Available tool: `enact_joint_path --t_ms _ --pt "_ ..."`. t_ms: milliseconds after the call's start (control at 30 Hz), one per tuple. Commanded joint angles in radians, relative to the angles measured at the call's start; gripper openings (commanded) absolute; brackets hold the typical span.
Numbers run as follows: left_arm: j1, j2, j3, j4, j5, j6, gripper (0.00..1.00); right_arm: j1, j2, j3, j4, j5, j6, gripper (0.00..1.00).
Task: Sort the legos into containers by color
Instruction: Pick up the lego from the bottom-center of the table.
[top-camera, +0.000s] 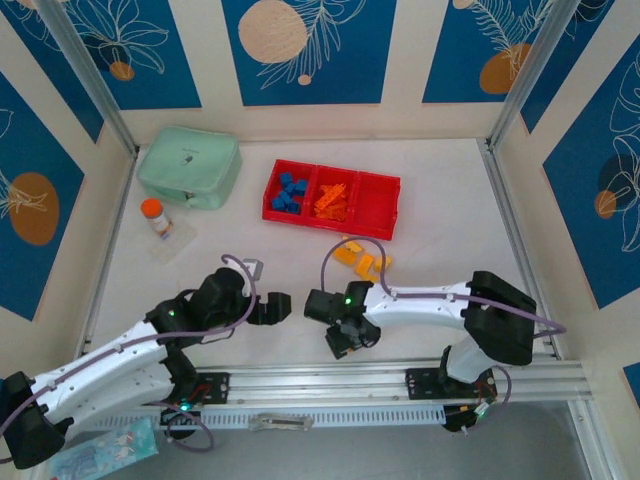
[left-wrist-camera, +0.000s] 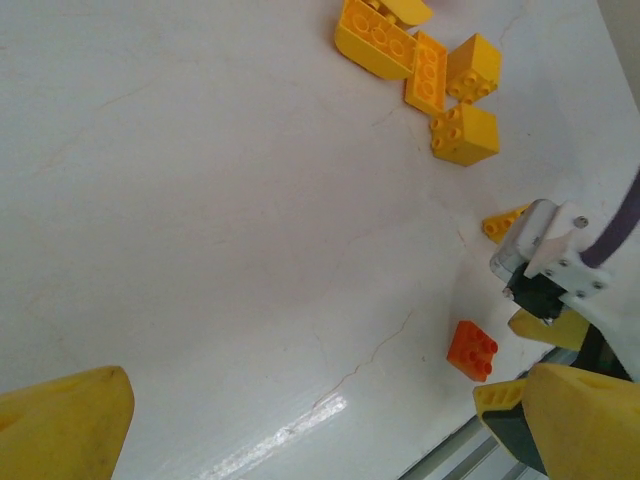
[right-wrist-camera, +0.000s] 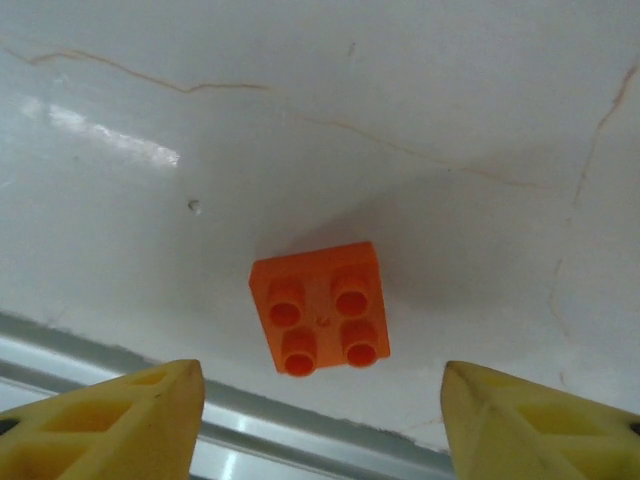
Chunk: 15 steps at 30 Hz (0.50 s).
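The tray at 12 o'clock already holds blue bricks and orange bricks; its 3 o'clock compartment looks bare. At its 6 o'clock, yellow bricks wait on the tabletop. The right pincer, spread apart, straddles a stray orange brick; the left pincer gapes too
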Motion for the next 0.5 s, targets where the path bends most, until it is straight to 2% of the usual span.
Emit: enact_joint_path --t_ms 0,267,467 --pt "-0.009 -0.008 -0.011 0.024 -0.031 -0.017 0.99 0.006 0.025 -0.015 0.03 -0.01 0.046 0.6" --pt "-0.009 -0.012 -0.011 0.0 -0.059 -0.027 0.99 -0.008 0.073 -0.031 0.067 0.004 0.044 0.53" --pt "-0.008 -0.009 -0.009 0.002 -0.068 -0.029 0.99 -0.016 0.085 -0.038 0.078 0.007 0.041 0.44"
